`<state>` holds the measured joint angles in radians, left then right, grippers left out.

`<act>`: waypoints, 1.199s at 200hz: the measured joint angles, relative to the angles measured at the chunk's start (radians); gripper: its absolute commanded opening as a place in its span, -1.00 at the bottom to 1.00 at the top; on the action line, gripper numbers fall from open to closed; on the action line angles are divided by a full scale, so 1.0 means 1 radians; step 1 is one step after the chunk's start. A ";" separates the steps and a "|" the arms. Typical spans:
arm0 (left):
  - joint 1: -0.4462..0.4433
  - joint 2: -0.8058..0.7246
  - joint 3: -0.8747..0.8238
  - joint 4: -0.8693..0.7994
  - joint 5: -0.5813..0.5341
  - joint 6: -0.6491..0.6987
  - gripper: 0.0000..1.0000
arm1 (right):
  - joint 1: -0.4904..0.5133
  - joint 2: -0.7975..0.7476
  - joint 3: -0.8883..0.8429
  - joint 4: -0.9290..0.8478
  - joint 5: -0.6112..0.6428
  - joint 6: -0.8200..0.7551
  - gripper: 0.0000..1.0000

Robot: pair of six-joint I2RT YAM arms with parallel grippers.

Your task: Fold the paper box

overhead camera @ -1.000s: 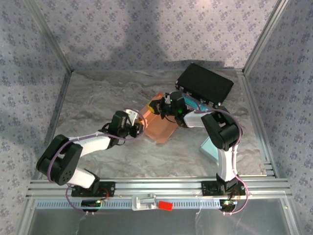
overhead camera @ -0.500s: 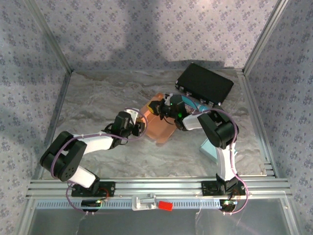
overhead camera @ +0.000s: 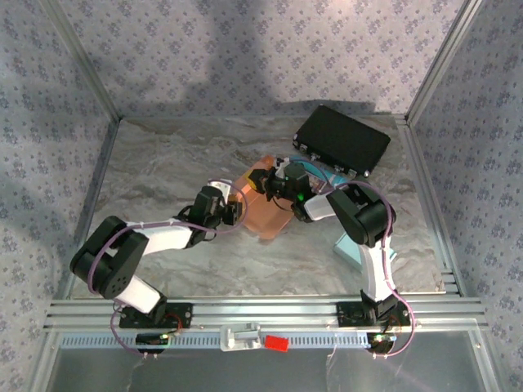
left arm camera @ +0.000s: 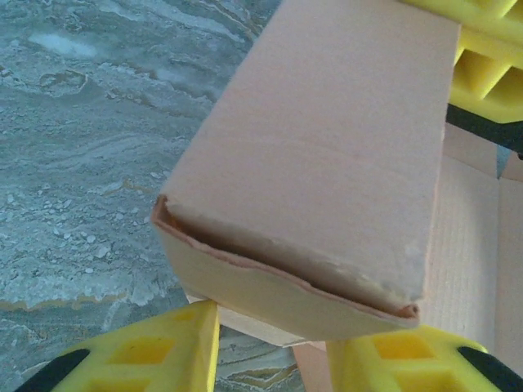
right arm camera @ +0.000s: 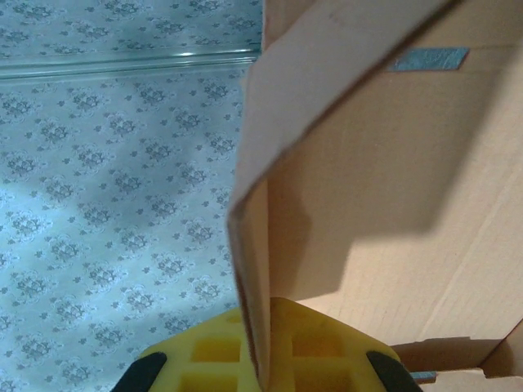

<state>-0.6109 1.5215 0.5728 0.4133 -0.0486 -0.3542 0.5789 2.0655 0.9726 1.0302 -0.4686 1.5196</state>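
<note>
Down at the near edge, a small red piece (overhead camera: pixel 276 343) sits on the metal rail between the two arm bases. Just past that, a pale blue flat thing (overhead camera: pixel 350 247) lies on the marble table (overhead camera: pixel 163 163), close beside the right arm and well apart from the action.

Now the middle of the table: the paper box (overhead camera: pixel 265 214), orange-brown and half formed, lies between both arms. The left gripper (overhead camera: pixel 232 211) comes in from the left side, the right gripper (overhead camera: pixel 269 181) from the far right side, so the box is caught between them.

On the left wrist camera, the left gripper (left arm camera: pixel 274 336) has its yellow fingers (left arm camera: pixel 155 355) part-way apart around a doubled-over side wall of the box (left arm camera: pixel 327 147), cardboard touching both fingers, table (left arm camera: pixel 82 122) off to the left. More yellow shows at the top right corner, pressed against the same wall.

On the right wrist camera, the right gripper (right arm camera: pixel 261 331) is pressed together on a thin upright panel of the box (right arm camera: pixel 392 180), edge-on between the yellow fingers (right arm camera: pixel 212 359).

Beyond the box, a black case (overhead camera: pixel 341 140) lies tilted, just behind the right gripper. The patterned wall (overhead camera: pixel 245 49) closes the back.
</note>
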 measured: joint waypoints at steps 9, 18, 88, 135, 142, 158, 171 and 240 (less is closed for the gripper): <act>-0.008 0.003 0.007 -0.007 -0.021 -0.006 -0.32 | 0.001 0.001 0.000 0.003 0.007 0.003 -1.00; -0.019 0.005 0.014 -0.016 -0.045 -0.015 -0.35 | 0.002 0.002 0.000 0.007 0.013 0.007 -1.00; -0.091 0.041 0.071 -0.077 -0.237 -0.103 -0.63 | 0.015 0.022 -0.006 0.064 0.080 0.044 -1.00; -0.116 0.062 0.102 -0.112 -0.324 -0.152 -1.00 | 0.016 0.022 -0.007 0.067 0.116 0.048 -1.00; -0.119 0.065 0.106 -0.119 -0.335 -0.155 -1.00 | 0.016 0.022 -0.007 0.066 0.118 0.048 -1.00; -0.123 0.070 0.125 -0.150 -0.353 -0.163 -1.00 | 0.018 0.020 -0.007 0.059 0.120 0.047 -0.43; -0.121 0.071 0.141 -0.172 -0.365 -0.164 -1.00 | 0.022 0.010 -0.012 0.018 0.109 0.043 0.09; 0.011 -0.031 0.183 -0.357 -0.208 -0.089 -1.00 | 0.042 -0.363 -0.069 -0.587 0.179 -0.118 0.96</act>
<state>-0.5999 1.4910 0.7555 0.0559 -0.2562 -0.4431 0.6212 1.7027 0.9031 0.4431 -0.2893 1.4017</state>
